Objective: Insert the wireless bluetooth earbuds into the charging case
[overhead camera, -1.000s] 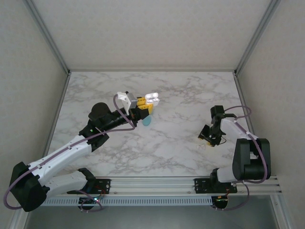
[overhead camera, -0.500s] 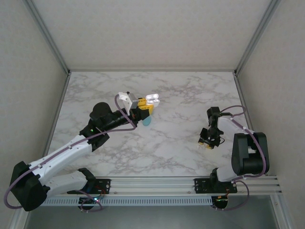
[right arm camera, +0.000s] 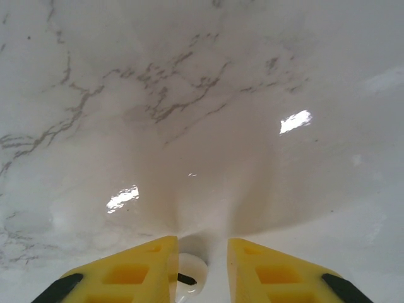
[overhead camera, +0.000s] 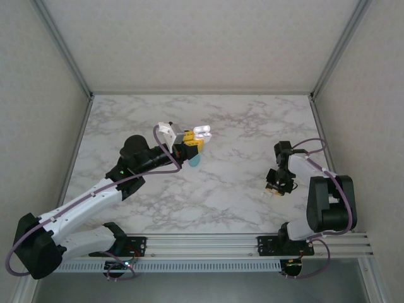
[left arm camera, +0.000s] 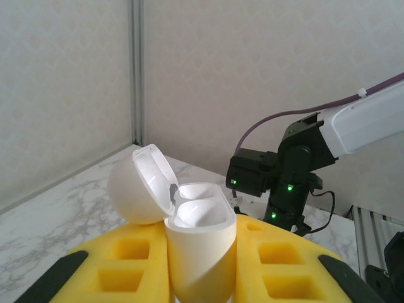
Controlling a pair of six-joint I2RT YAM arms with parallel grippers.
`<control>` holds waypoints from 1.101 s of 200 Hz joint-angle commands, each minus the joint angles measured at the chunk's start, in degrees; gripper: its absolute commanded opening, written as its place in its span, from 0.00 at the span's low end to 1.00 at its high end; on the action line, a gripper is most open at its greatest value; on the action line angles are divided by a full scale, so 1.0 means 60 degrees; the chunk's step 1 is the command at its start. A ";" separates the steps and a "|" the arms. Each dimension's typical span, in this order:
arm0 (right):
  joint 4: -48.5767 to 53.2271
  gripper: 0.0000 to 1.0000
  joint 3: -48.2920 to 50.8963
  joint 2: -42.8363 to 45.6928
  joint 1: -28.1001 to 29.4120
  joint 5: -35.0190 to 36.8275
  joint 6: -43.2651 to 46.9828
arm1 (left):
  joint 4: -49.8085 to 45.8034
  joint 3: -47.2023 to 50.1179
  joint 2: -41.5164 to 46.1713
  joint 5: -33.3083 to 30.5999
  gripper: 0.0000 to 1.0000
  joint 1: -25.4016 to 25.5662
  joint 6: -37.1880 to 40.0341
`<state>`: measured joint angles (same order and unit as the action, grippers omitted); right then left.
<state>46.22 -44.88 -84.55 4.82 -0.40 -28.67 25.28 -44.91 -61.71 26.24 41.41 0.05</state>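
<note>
My left gripper (overhead camera: 191,140) (left arm camera: 201,259) is shut on the charging case (left arm camera: 201,243), a pale rounded shell held upright between the yellow fingers (left arm camera: 120,265). Its lid (left arm camera: 140,184) is swung open to the left, and the two hollows inside look bare. From above the open case (overhead camera: 202,131) shows bright white, raised over the table. My right gripper (overhead camera: 274,187) (right arm camera: 201,252) points down at the marble on the right. One small pale earbud (right arm camera: 191,278) with a dark mark lies between its fingers. It touches the left finger, with a gap to the right finger.
A small light-blue shape (overhead camera: 194,160) sits just below the left gripper's fingers. The white marble table (overhead camera: 233,202) is walled on three sides, with a metal rail (overhead camera: 208,243) along the near edge. Through the left wrist view, the right arm (left arm camera: 297,170) stands across the table.
The right gripper's jaws have narrowed around the earbud and its arm has edged slightly toward the centre. The left gripper with the case has stayed almost still.
</note>
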 commanded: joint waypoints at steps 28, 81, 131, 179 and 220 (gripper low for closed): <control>0.0321 0.38 0.0010 0.0968 0.0002 -0.0121 -0.0203 | -0.0020 -0.0337 0.0010 -0.0094 0.00 -0.0002 0.0149; 0.0575 0.42 0.0092 0.0558 0.0083 -0.0587 -0.0174 | 0.0008 -0.0342 -0.0088 -0.0037 0.00 -0.0002 0.0178; 0.0381 0.39 0.0171 0.0061 0.0267 -0.0756 -0.0090 | -0.0126 -0.0295 0.0029 -0.0101 0.00 -0.0007 0.0240; 0.0416 0.36 0.0153 -0.0302 0.0400 -0.0648 -0.0126 | -0.0170 -0.0323 0.0020 -0.0096 0.00 -0.0002 0.0225; 0.0452 0.34 0.0087 -0.0432 0.0482 -0.0282 -0.0169 | -0.0271 -0.0338 0.0056 -0.0123 0.00 -0.0002 0.0268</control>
<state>47.59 -44.56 -86.48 7.14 -4.05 -29.34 23.53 -44.99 -62.04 26.22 41.41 0.51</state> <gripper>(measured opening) 0.337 0.210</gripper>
